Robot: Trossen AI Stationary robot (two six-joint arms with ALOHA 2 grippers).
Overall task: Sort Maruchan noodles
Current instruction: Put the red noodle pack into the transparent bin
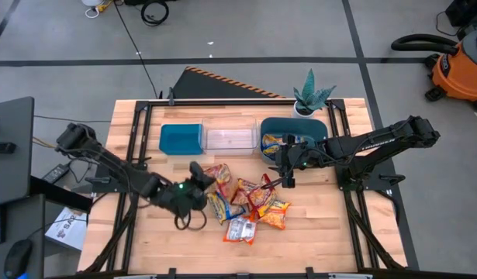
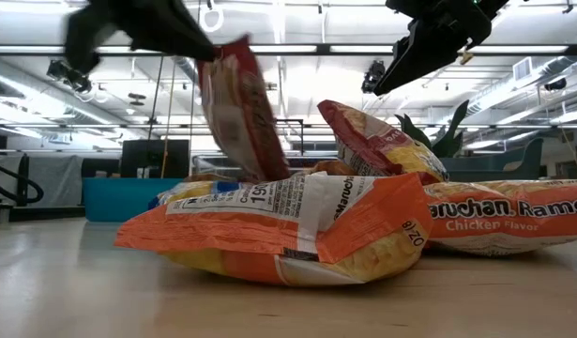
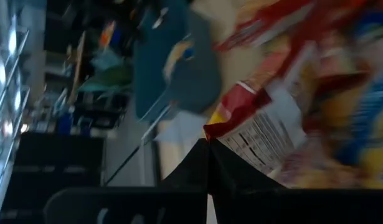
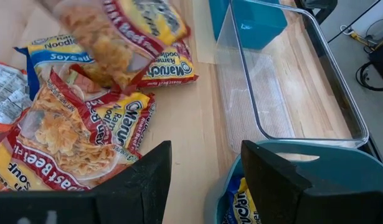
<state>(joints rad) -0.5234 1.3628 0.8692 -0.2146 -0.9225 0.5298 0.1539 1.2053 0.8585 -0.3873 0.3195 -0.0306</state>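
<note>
A heap of Maruchan packets (image 1: 250,205) lies mid-table: red-orange, orange, yellow-and-blue and one silvery-white (image 1: 240,229). In the low view an orange packet (image 2: 279,230) lies in front. My left gripper (image 1: 202,177) is at the heap's left side, shut on a red packet (image 1: 217,172). My right gripper (image 1: 288,179) hangs open over the heap's right edge, in front of the large teal bin (image 1: 316,126), touching nothing. That bin holds yellow-and-blue packets (image 1: 274,142). In the right wrist view the open fingers (image 4: 147,180) stand above the table beside the red packets (image 4: 85,130). My left gripper (image 3: 208,154) pinches the red packet by its crimped end edge (image 3: 231,121) between the two shut fingers. The fingers come slanting down from the table's left. The packet (image 2: 239,108) hangs tilted below them over the heap; whether its lower end touches the heap, I cannot tell.
Three bins stand in a row at the far side: a small teal bin (image 1: 181,139), a clear bin (image 1: 231,138) and the large teal bin. A potted plant (image 1: 310,97) stands behind them. Bare wood lies near the table's near edge (image 1: 323,248).
</note>
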